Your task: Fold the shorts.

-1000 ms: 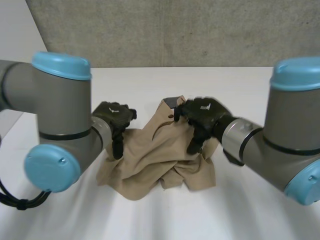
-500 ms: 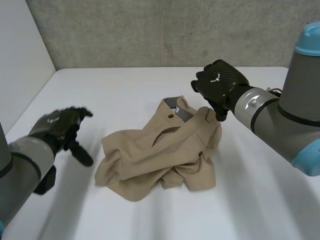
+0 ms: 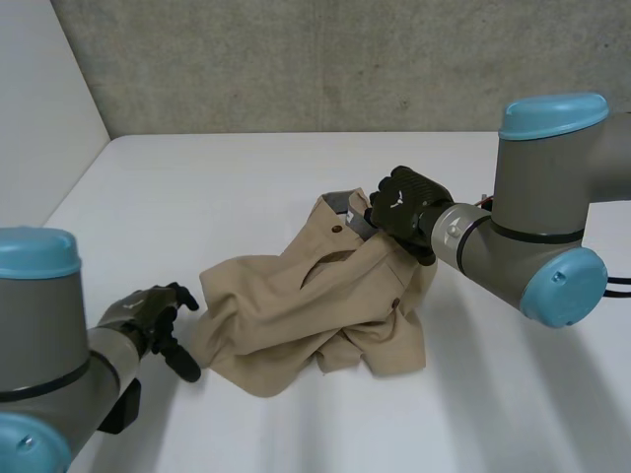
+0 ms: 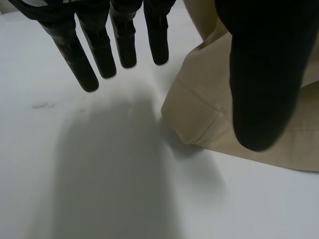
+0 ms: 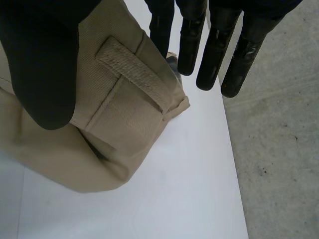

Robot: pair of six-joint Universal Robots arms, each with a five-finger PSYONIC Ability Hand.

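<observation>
The tan shorts (image 3: 306, 315) lie crumpled in the middle of the white table (image 3: 246, 187). My left hand (image 3: 153, 320) hovers low beside their near left corner, fingers straight and apart. In the left wrist view the fingers (image 4: 97, 50) point at bare table while the thumb (image 4: 264, 74) hangs over the hem corner (image 4: 199, 124), holding nothing. My right hand (image 3: 404, 212) is at the waistband on the far right side. In the right wrist view its fingers (image 5: 219, 50) reach past the waistband edge and its thumb (image 5: 45, 64) sits over the cloth by a belt loop (image 5: 134, 72), open.
A grey concrete wall (image 3: 325, 59) runs behind the table's far edge, and a white panel (image 3: 39, 118) stands along the left side. Bare tabletop surrounds the shorts on all sides.
Both hands left the shorts, drew back, and have come in again. The left hand has dropped to the near left hem corner; the right hand has moved across to the waistband.
</observation>
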